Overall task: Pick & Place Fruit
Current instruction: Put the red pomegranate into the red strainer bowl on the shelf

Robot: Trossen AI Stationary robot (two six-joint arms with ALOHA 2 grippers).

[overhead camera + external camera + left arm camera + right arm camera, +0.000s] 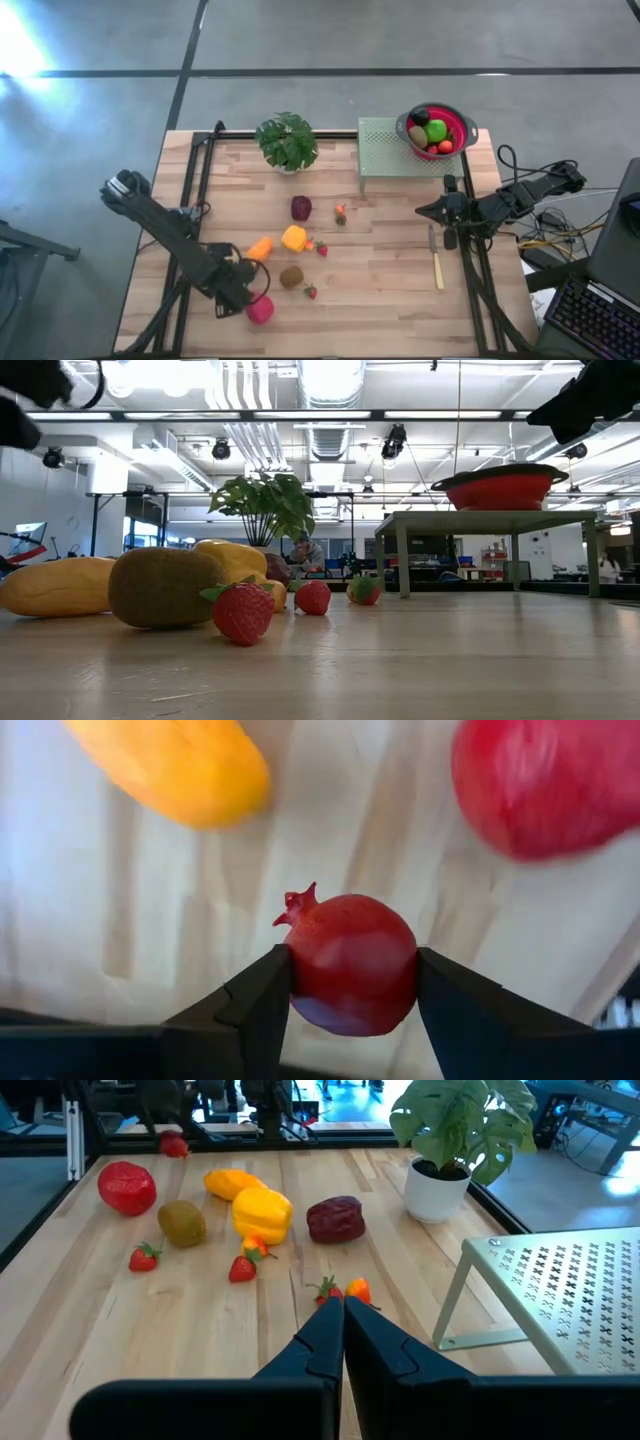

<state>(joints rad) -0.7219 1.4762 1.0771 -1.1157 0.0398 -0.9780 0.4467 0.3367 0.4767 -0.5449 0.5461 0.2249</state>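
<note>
Down at the near left of the pale wooden table [380, 290], the left gripper [352, 982] clasps a small red pomegranate-shaped toy fruit [352, 963] between its two dark fingers, beside a larger round red fruit [260, 309] and an orange oblong fruit [260, 248]. Over at the table's right side, the right gripper [342, 1326] hovers with fingers pressed together, empty, near a pale-handled knife [437, 262].

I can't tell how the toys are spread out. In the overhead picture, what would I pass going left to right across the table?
Orange fruit → yellow fruit → strawberry → small red-and-orange piece → red bowl of fruit on the green rack.
</note>
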